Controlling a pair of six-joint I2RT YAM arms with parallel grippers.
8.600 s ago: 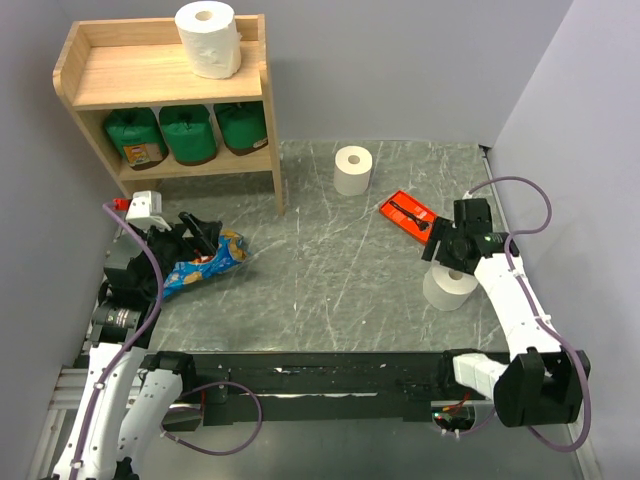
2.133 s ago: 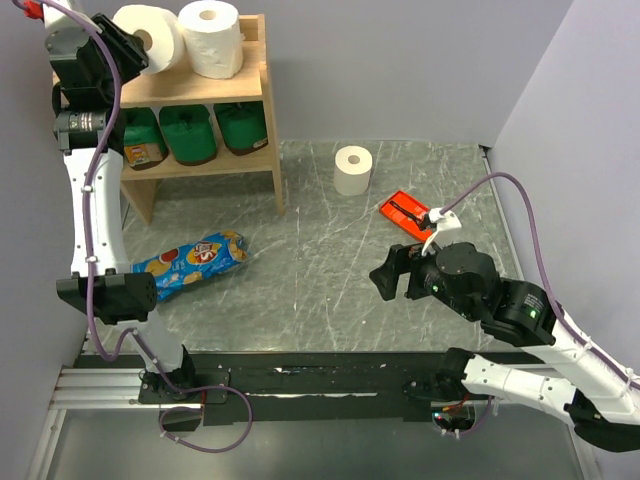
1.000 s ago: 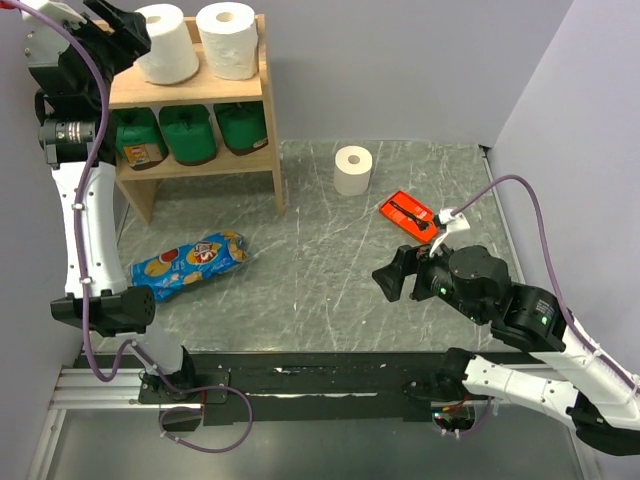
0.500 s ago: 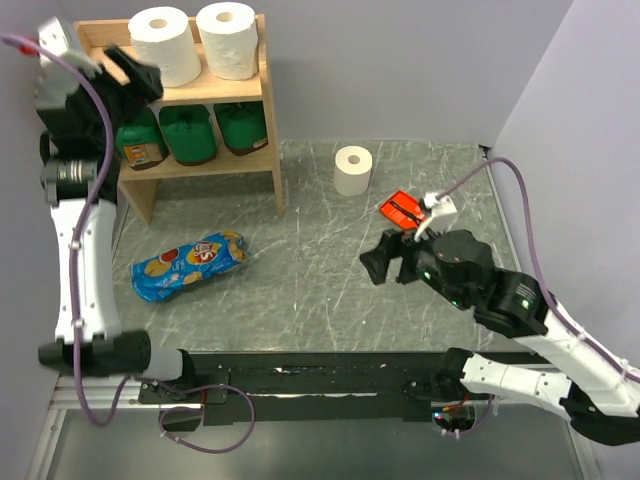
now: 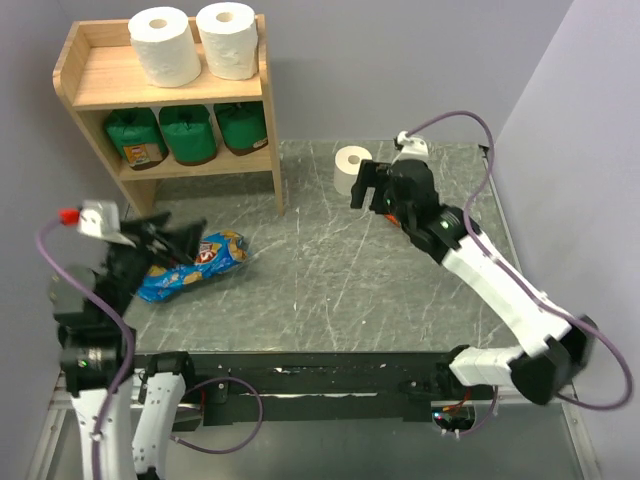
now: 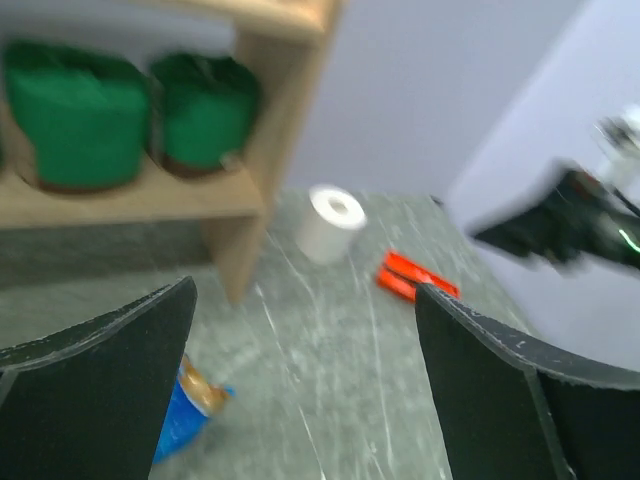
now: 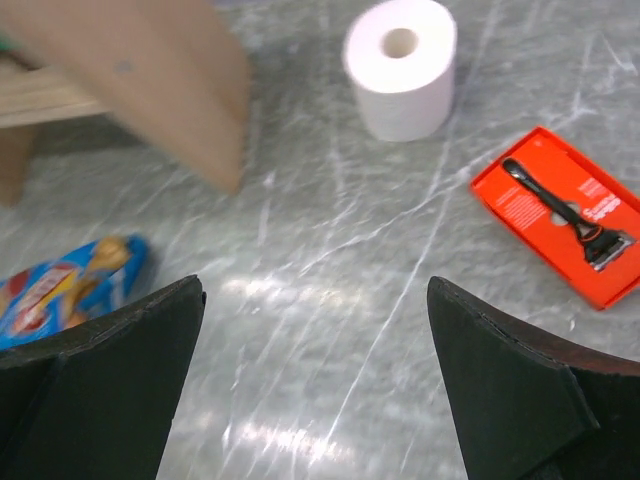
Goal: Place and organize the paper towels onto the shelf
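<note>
Nearest me, the left gripper (image 6: 303, 295) hangs high by the blue snack bag (image 5: 190, 265), fingers spread and empty, probably just keeping clear. Further in, the right gripper (image 7: 315, 290), jaws wide with nothing between them, faces the lone white roll (image 7: 400, 68) beside the orange tray (image 7: 560, 215), seemingly opened to straddle it. At the back, the shelf (image 5: 272, 150) carries two white rolls (image 5: 165, 45) upright on top, bare board beside them for a third. Green containers (image 5: 187, 133) fill the lower tier.
</note>
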